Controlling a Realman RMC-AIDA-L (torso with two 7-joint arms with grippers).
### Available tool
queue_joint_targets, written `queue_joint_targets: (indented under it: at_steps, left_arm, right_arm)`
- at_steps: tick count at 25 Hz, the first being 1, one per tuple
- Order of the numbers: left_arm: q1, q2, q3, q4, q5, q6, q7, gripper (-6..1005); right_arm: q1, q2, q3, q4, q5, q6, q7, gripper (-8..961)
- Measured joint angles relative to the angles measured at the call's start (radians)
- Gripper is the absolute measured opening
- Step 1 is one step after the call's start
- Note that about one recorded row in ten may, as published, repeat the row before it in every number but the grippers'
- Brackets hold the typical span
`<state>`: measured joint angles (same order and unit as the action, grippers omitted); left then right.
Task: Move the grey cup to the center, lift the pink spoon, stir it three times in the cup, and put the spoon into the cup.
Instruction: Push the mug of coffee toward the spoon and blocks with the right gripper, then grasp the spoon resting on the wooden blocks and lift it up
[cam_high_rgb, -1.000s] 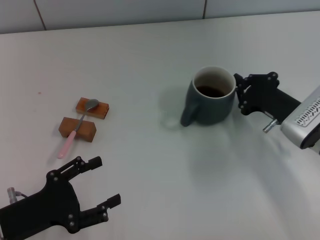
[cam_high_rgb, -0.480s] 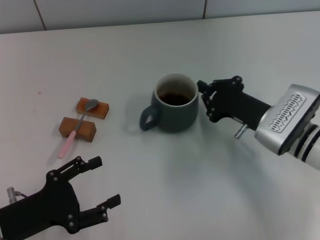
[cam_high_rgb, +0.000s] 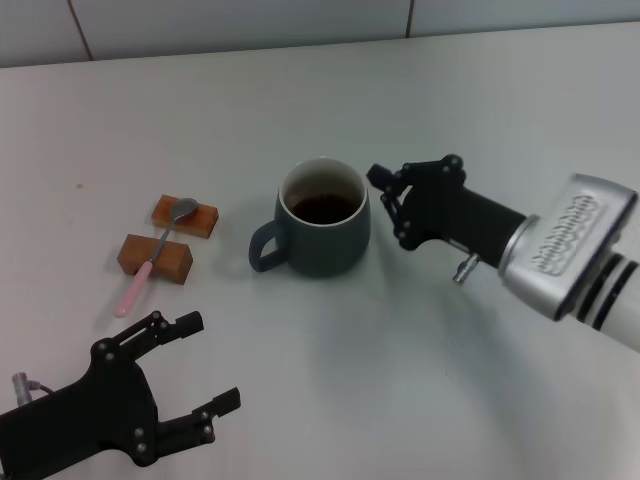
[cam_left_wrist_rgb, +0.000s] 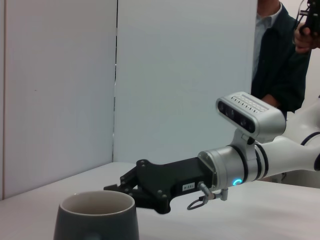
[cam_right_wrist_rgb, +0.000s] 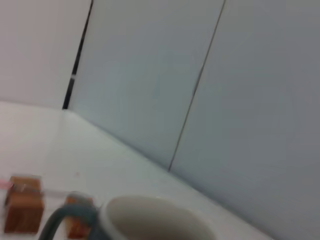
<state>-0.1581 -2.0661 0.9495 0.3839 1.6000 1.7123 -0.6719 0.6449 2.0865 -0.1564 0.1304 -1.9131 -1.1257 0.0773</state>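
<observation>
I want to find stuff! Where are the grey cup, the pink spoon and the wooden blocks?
grey cup (cam_high_rgb: 322, 240): head view, outer wall.
pink spoon (cam_high_rgb: 133, 292): head view, pink handle.
wooden blocks (cam_high_rgb: 155, 256): head view, nearer block's top.

The grey cup (cam_high_rgb: 322, 217) stands on the tabletop (cam_high_rgb: 330, 370); left of it the pink spoon (cam_high_rgb: 152, 260) lies across two wooden blocks (cam_high_rgb: 168, 240); the right gripper (cam_high_rgb: 385, 195) is just beside its right.

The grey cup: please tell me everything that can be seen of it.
The grey cup is a rounded, dark slate-grey mug that looks ceramic, with a pale inner wall and dark liquid inside. It stands upright on the white table, near the middle. Its single loop handle points toward the robot's left, toward the pink spoon. The right gripper is close against the side opposite the handle; whether it touches cannot be seen.
</observation>
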Motion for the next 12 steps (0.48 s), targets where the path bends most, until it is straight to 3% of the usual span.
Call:
queue_joint_targets:
  at_steps: [3,8,12]
  left_arm:
    - [0.0,0.0,-0.005,0.001,0.0,0.0,0.0,817]
    - [0.0,-0.003,-0.032,-0.016,-0.002,0.015,0.035,815]
    - [-0.012,-0.003,-0.047,-0.052,-0.013,0.028,0.066,813]
  right_arm:
    - [-0.049,-0.004,0.059,-0.012,0.028,-0.1,0.02,14]
    - [-0.169,-0.008,0.177,-0.101,0.043,-0.405,0.216,14]
    - [-0.227,-0.011,0.1,-0.232,0.029,-0.6,0.436,14]
